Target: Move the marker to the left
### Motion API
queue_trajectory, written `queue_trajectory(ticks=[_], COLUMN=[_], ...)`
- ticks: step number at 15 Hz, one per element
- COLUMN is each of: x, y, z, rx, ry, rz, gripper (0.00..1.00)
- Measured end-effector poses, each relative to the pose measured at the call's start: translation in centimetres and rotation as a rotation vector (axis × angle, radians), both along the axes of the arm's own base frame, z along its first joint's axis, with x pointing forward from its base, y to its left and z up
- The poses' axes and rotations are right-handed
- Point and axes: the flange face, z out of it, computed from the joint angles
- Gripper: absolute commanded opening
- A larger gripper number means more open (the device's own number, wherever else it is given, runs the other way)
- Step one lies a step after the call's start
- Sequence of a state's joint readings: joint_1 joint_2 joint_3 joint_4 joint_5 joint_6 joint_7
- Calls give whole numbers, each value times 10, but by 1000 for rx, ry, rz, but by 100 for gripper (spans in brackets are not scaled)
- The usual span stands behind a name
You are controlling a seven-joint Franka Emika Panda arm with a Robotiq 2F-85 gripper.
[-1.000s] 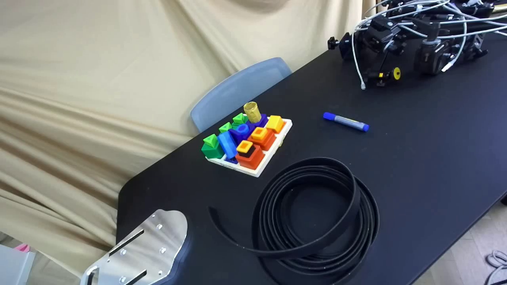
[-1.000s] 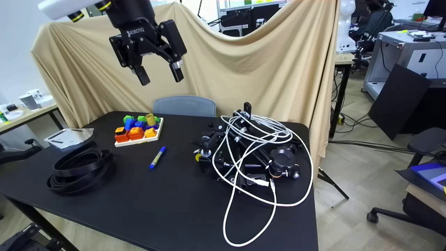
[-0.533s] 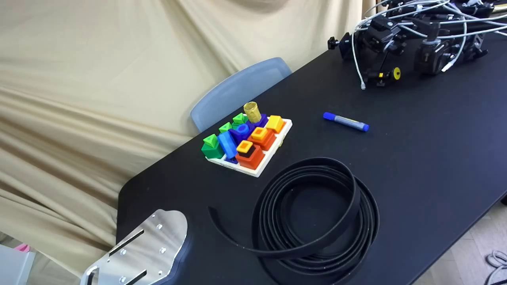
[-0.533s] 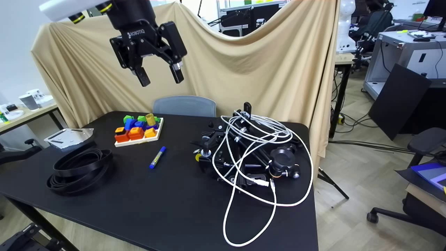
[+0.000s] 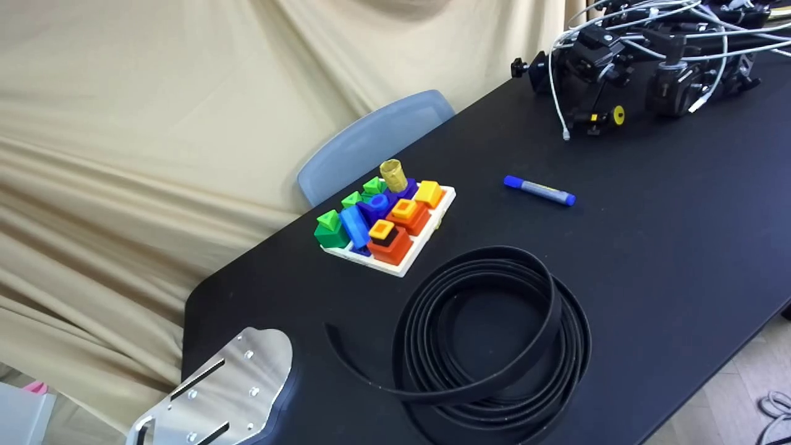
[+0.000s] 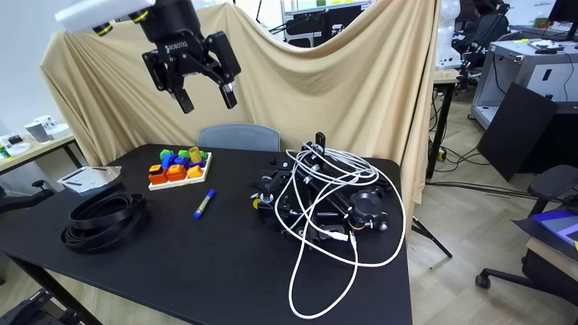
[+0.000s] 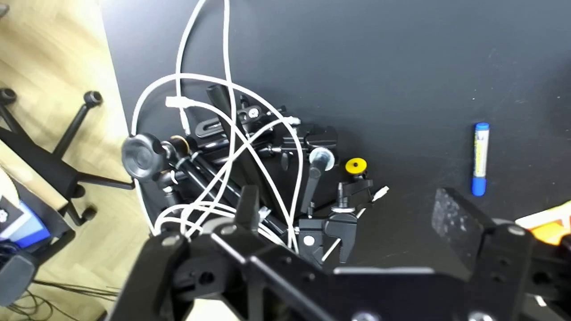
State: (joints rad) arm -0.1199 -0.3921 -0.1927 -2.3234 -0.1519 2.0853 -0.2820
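Note:
The marker has a grey-white body and blue ends. It lies on the black table in both exterior views [image 5: 539, 190] [image 6: 204, 204]. In the wrist view the marker [image 7: 480, 159] is at the right, just beyond the right finger. My gripper [image 6: 208, 104] hangs high above the table in an exterior view, its fingers wide apart with nothing between them. It also shows open at the bottom of the wrist view [image 7: 345, 200]. The gripper is out of view in the exterior view with the close-up of the black coil.
A tray of coloured blocks [image 6: 180, 181] stands near the marker. A black coiled strap [image 5: 494, 346] and a metal plate [image 5: 228, 389] lie on the table [image 6: 216, 271]. Black clamps and stands with white cables [image 6: 325, 194] lie on the marker's other side, below the gripper in the wrist view.
My gripper has moved down very slightly, with its fingers still apart. The marker and the other objects have not moved.

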Motion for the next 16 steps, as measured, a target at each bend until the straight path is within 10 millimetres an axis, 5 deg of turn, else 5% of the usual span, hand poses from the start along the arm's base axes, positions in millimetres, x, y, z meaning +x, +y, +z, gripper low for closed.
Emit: queue_trajectory(ticks=[10,16], x=[8,41], y=[9,91], z=[-13,-50], rx=[2,28], ry=[-7,-28], rz=[35,239], gripper=[100,100])
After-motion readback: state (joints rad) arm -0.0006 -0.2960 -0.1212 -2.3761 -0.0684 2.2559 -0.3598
